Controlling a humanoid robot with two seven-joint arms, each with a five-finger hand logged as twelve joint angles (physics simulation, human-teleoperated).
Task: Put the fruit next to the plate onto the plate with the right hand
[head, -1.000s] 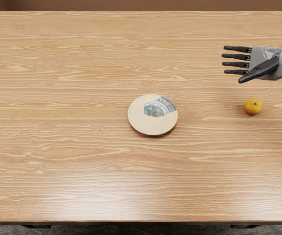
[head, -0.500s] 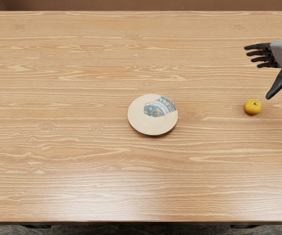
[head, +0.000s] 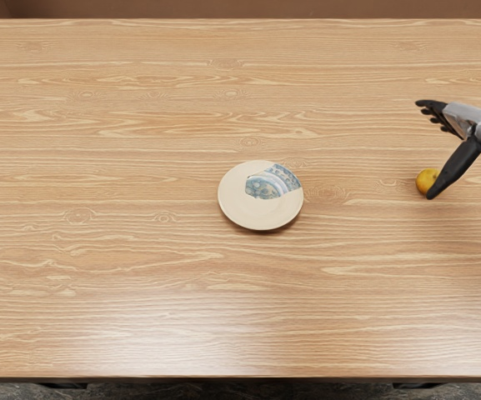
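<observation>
A small orange fruit [head: 425, 180] lies on the wooden table [head: 140, 275], well to the right of the plate. The plate [head: 248, 208] is cream with a blue pattern near its upper right rim and sits at the table's middle with nothing on it. My right hand [head: 442, 148] comes in from the right edge and hovers just above the fruit. Its fingers are spread, and the dark thumb [head: 452, 171] reaches down across the fruit's right side, hiding part of it. Nothing is grasped.
Bare wood grain stretches left, front and back of the plate. The table's far edge runs along the top of the view and its front edge along the bottom.
My right hand has dropped from the upper right toward the fruit and rotated, so the thumb now overlaps the fruit's right side. Fruit and plate have not moved.
</observation>
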